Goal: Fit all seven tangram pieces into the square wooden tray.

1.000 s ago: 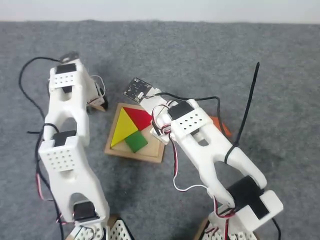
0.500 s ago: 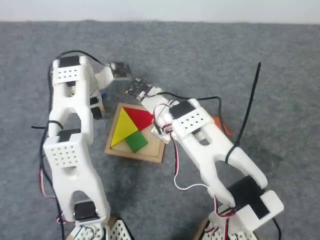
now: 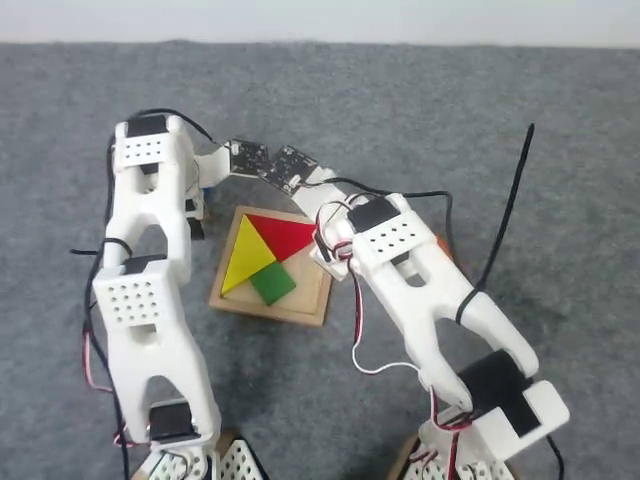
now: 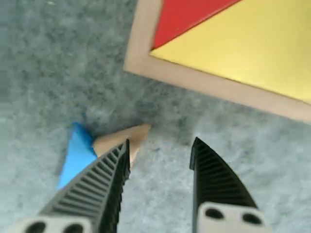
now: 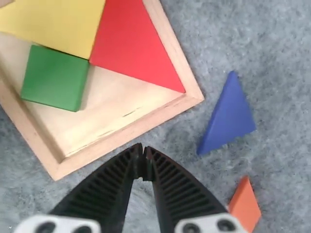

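The square wooden tray (image 3: 312,292) holds a red triangle (image 3: 281,235), a yellow triangle (image 3: 244,260) and a green square (image 3: 272,283). My left gripper (image 4: 162,141) is open just off the tray's far-left corner (image 4: 141,48), with carpet between its fingers. A light blue piece (image 4: 75,155) with a bare wood side lies against the outside of one finger (image 4: 112,177). My right gripper (image 5: 142,148) is shut and empty, just outside the tray rim (image 5: 87,158). Beyond the tray lie a dark blue triangle (image 5: 228,116) and an orange piece (image 5: 245,204) on the carpet.
Grey carpet covers the table. The near-right part of the tray floor (image 5: 112,109) is bare wood. The orange piece (image 3: 446,256) peeks out beside the right arm. Both arms' wrists nearly meet above the tray's far edge. Cables hang around both arms.
The left arm has swung its wrist right, toward the tray's far-left corner. The right arm has shifted slightly away from me. The pieces in the tray have not moved.
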{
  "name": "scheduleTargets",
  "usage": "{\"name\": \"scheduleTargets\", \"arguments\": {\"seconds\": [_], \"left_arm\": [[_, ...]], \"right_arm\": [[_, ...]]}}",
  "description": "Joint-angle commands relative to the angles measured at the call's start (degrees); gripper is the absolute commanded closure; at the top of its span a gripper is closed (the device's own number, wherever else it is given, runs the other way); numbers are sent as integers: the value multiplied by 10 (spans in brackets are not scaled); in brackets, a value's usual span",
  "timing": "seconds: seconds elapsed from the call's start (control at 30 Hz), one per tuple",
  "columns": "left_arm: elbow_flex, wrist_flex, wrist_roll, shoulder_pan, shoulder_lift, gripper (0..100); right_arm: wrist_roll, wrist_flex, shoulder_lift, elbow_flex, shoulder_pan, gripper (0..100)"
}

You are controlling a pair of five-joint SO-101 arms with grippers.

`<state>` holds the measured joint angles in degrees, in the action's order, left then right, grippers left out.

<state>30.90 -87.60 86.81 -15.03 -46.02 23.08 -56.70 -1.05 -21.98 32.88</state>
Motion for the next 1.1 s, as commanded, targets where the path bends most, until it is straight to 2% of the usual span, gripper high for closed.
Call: {"name": "scheduleTargets", "arguments": {"seconds": [0.0,0.13,0.3,0.5,0.67,0.83,1.07], "left_arm": [[98,-39,11,-11,1,797],[143,-62,38,-6,-1,797],[137,-54,55,-5,-6,797],[170,-40,70,-6,-60,797],[235,-39,91,-5,-120,797],[320,-63,94,-5,-185,797],[399,-128,91,12,-244,797]], "right_arm": [[4,10,-44,6,-15,991],[-2,19,-45,6,-32,991],[-54,19,-46,8,-76,991],[-94,-1,-51,2,-131,991],[-117,7,-123,-48,-194,991],[-116,66,-204,-139,-191,991],[-114,70,-214,-149,-178,991]]}}
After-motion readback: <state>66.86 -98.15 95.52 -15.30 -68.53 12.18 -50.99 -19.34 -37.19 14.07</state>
